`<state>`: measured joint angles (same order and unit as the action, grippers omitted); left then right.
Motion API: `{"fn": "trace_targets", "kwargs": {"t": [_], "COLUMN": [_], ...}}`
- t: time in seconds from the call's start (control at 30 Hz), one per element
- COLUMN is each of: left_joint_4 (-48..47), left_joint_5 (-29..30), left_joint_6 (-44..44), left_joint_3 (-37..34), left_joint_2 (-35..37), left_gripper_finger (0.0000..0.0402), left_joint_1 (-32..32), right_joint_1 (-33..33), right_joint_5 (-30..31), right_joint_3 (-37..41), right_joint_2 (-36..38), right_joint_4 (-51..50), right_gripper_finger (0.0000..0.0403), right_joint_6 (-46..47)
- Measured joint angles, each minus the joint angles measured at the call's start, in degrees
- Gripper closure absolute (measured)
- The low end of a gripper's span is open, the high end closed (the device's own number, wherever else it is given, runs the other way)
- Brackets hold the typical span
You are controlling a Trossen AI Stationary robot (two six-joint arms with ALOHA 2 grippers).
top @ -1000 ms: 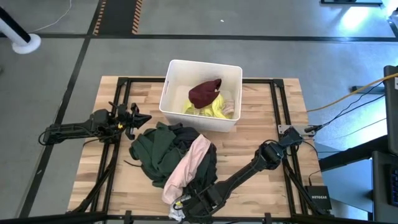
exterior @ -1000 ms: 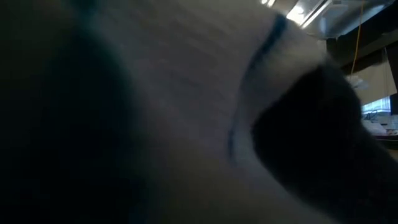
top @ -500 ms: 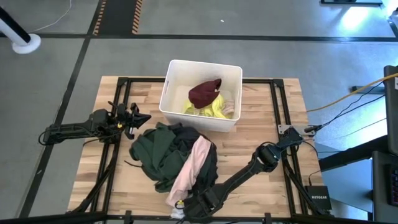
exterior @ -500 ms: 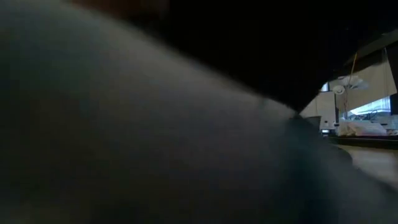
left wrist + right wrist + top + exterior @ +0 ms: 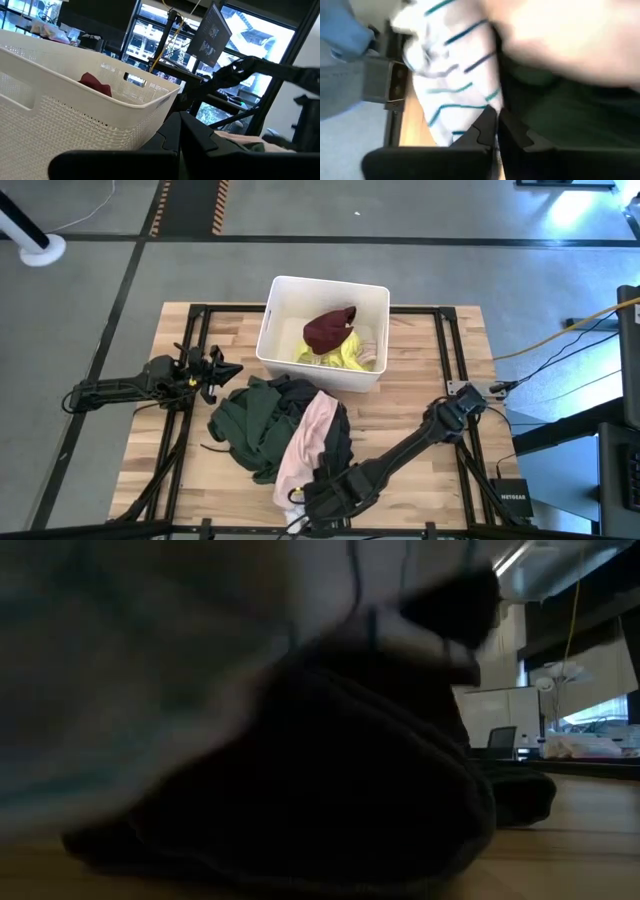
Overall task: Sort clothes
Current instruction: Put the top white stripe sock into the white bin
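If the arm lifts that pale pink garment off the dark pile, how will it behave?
The pale pink garment will probably hang limp, since it already drapes in a long fold over the dark green clothes. It looks thin, so likely light. The right gripper is at its end, so it may trail and drag neighbouring fabric.

Overhead on whole table [image 5: 440, 395]; low view close against clothes [image 5: 300, 790].

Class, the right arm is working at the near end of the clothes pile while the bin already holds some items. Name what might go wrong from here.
1. The right gripper looks shut on the striped sock, which lies against the pale pink garment; lifting may drag that along.
2. The sock sits near the table's front edge and could drop off if it slips.
3. The white bin is across the dark green garment; a dangling sock might snag there.
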<state>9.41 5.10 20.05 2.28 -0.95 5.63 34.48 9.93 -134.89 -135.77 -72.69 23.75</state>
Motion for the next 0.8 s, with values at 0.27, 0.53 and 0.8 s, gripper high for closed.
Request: {"fn": "trace_targets", "kwargs": {"t": [0.27,0.53,0.8], "left_joint_4": [-0.31,-0.35,-0.33], "left_joint_5": [0.01,0.00,0.00], "left_joint_6": [-0.65,-0.63,-0.52], "left_joint_3": [0.00,0.00,0.00], "left_joint_2": [0.00,0.00,0.00], "left_gripper_finger": [0.0402,0.0402,0.0402], "left_joint_1": [-0.01,0.00,-0.01], "right_joint_1": [0.02,0.02,-0.32], "right_joint_5": [4.57,14.56,39.78], "right_joint_3": [-0.04,-0.04,-0.07], "right_joint_2": [6.52,13.18,19.15], "right_joint_4": [-3.45,-9.02,-16.02], "right_gripper_finger": [0.0385,0.0396,0.0384], "right_joint_6": [3.10,4.21,12.42]}}
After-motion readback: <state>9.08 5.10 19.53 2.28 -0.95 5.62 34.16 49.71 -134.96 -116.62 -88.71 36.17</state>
